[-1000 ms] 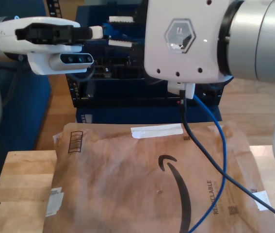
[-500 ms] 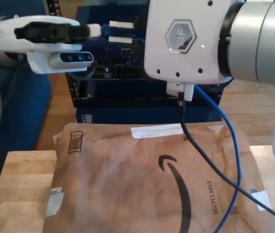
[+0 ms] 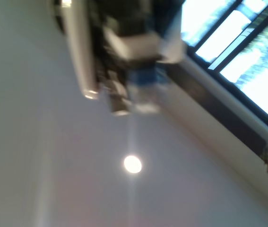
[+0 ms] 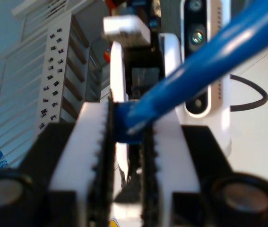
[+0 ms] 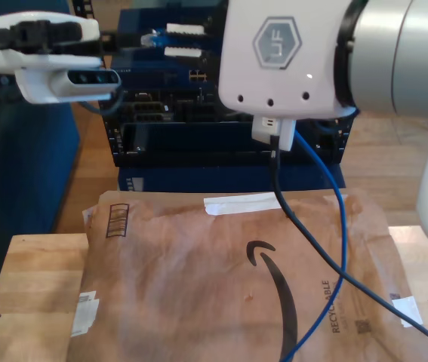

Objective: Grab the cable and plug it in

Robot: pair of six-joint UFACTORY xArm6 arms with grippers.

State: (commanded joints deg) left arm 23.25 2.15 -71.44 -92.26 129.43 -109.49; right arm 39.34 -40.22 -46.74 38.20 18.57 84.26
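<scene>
Since half a second earlier, my first gripper [image 5: 105,38] had drawn back toward the exterior view's left, away from my second gripper [image 5: 176,40], and its jaws had opened wide. My second gripper stayed clamped on the cable [image 4: 204,47], plug [image 5: 147,38] pointing to the exterior view's left before the far rack [image 5: 198,143]. From there the cable trailed down over the near envelope [image 5: 198,279].
</scene>
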